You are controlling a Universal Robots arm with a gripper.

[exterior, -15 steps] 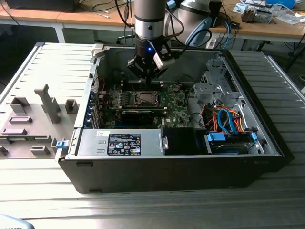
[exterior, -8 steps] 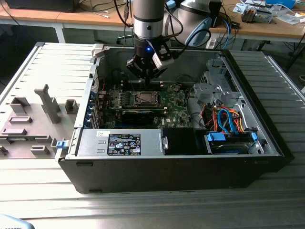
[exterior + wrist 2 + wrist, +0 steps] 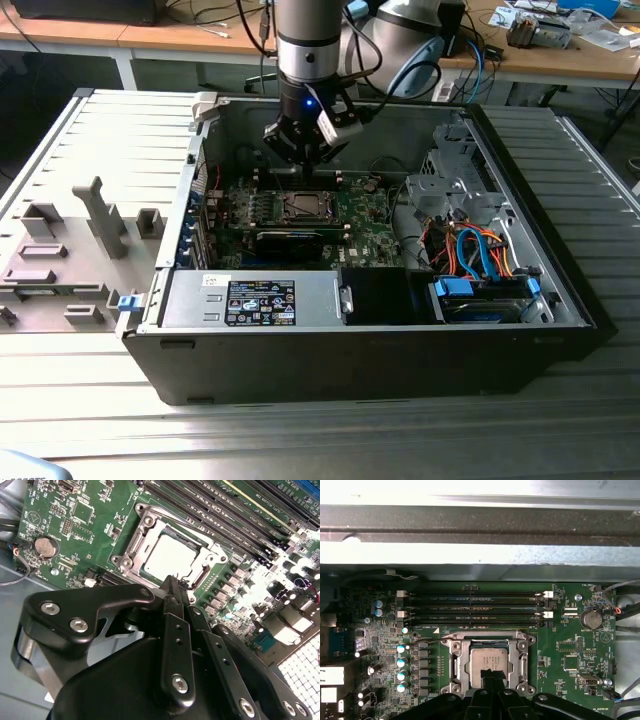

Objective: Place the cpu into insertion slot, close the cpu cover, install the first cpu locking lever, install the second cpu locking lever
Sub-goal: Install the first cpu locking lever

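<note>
Robotics lab: open PC case [image 3: 360, 340] on metal bench [image 3: 300, 440], cluttered desks [image 3: 560, 55] behind.

Dull silver metal cpu [image 3: 170, 557], bare metal cpu cover [image 3: 141, 527], glossy black tool [image 3: 176, 587], matt green motherboard [image 3: 60, 515]

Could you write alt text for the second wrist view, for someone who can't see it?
A black gripper, fingers together, hangs just over a silver cpu seated in its socket on a green motherboard, with the cpu cover framing the chip. A coin battery sits nearby.
</note>
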